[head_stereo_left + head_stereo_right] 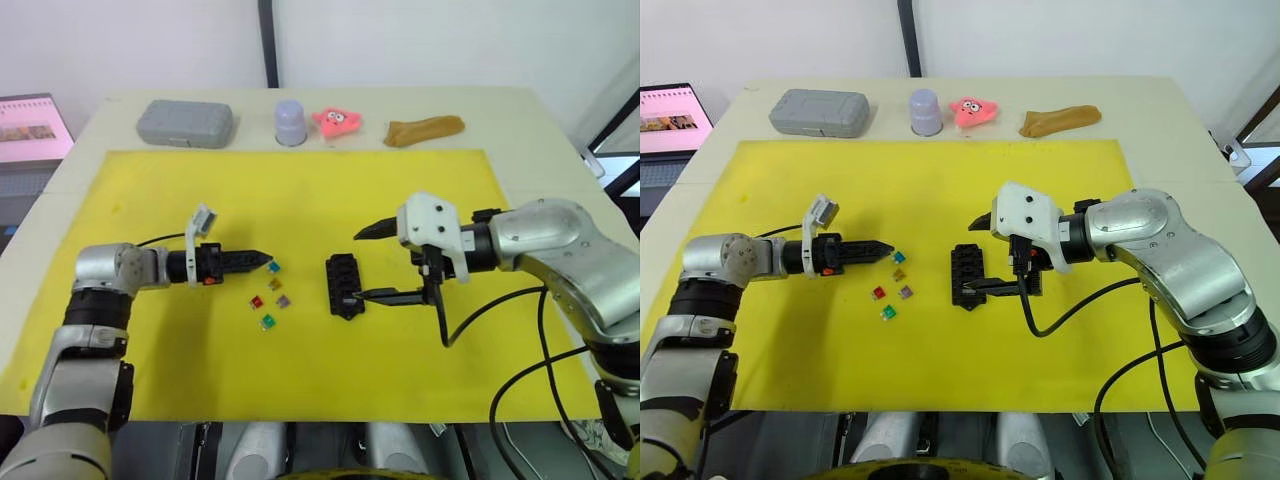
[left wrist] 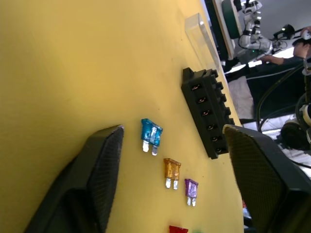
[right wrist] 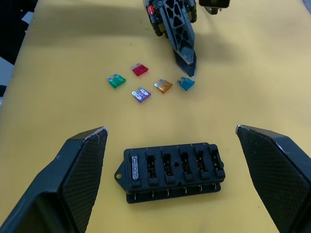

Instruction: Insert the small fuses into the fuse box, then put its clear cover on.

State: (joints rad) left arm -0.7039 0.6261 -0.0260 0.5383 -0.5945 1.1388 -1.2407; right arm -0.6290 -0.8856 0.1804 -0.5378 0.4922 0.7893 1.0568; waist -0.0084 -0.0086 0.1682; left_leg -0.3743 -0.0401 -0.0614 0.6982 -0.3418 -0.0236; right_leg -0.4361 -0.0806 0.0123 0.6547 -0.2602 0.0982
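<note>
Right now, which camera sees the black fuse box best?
The right wrist view: the fuse box lies close between the right gripper's open fingers, showing its single row of slots. The left wrist view shows it side-on. In the eye views it is a small black block.

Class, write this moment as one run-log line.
left gripper open at teal fuse | right gripper open at fuse box | five loose fuses | clear cover off

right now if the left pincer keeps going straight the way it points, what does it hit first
Most likely the small teal translucent blade fuse: it lies on the yellow mat just ahead of the open left pincer, between its two black fingers in the wrist view. Beyond it sits the black slotted plastic fuse box. Height above the mat is unclear.
</note>
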